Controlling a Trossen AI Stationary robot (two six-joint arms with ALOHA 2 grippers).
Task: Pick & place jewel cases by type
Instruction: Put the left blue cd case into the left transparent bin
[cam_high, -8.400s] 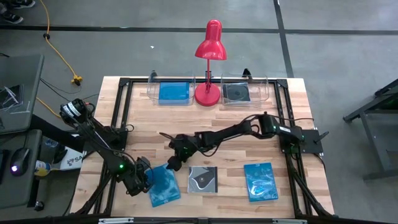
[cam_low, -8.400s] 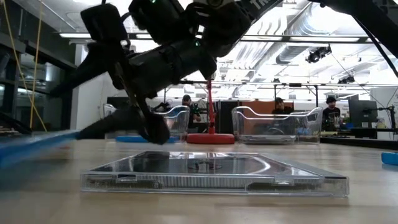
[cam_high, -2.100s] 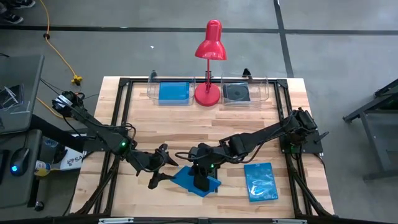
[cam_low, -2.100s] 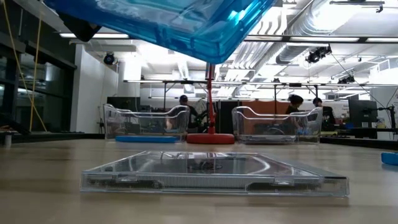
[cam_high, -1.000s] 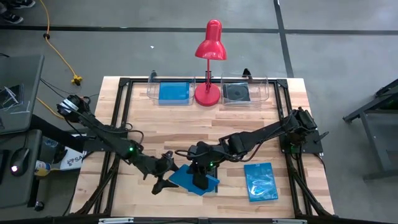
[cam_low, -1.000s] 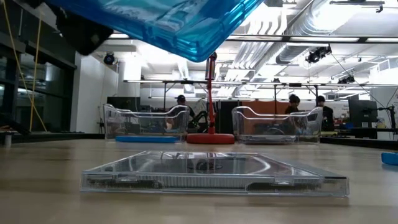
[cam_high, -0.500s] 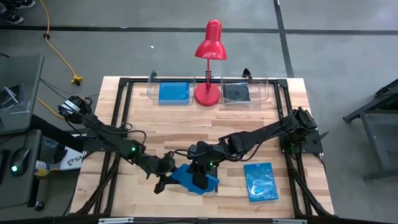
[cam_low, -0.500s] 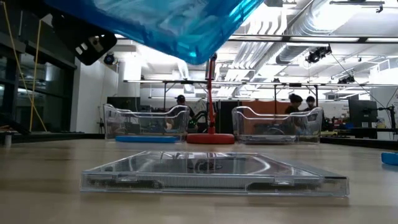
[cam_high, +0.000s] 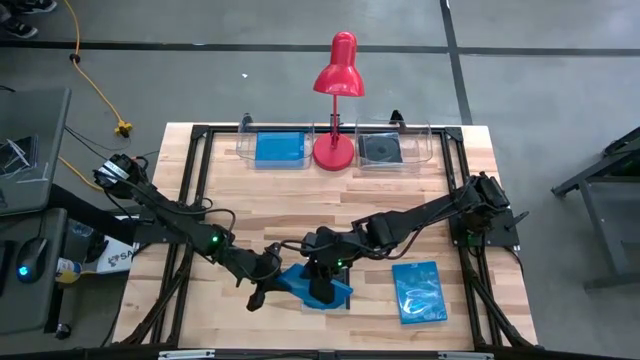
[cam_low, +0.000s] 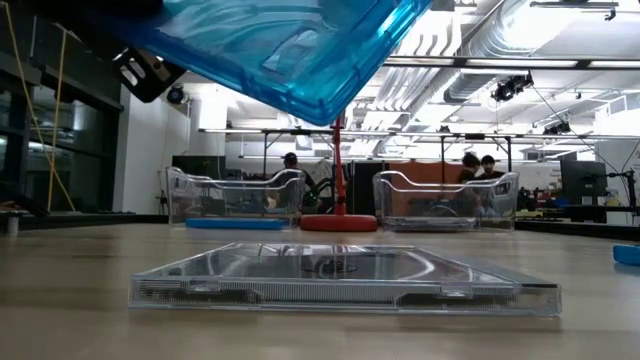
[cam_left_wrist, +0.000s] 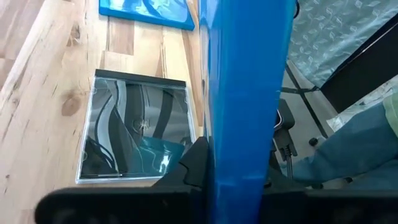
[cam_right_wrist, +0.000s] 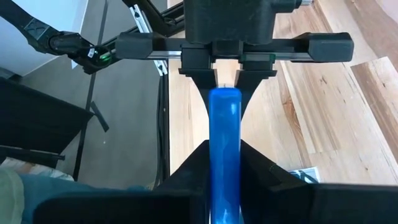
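Left arm: stretched low across the table's near side toward the middle.
Left gripper (cam_high: 268, 283): fingers pinched onto the near-left edge of the flat blue plastic jewel case (cam_high: 312, 286).
Blue case: tilted in the air between both grippers – above a clear-lidded black swirl jewel case (cam_low: 340, 275) lying flat.
Right arm: reaching in low from the far right.
Right gripper (cam_high: 320, 281): clamped on the same blue case – opposite the left one.

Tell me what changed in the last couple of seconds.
The left gripper moved in and closed on the blue jewel case that the right gripper holds above the table; both now grip it. The swirl case, second blue case and trays' contents stayed put.
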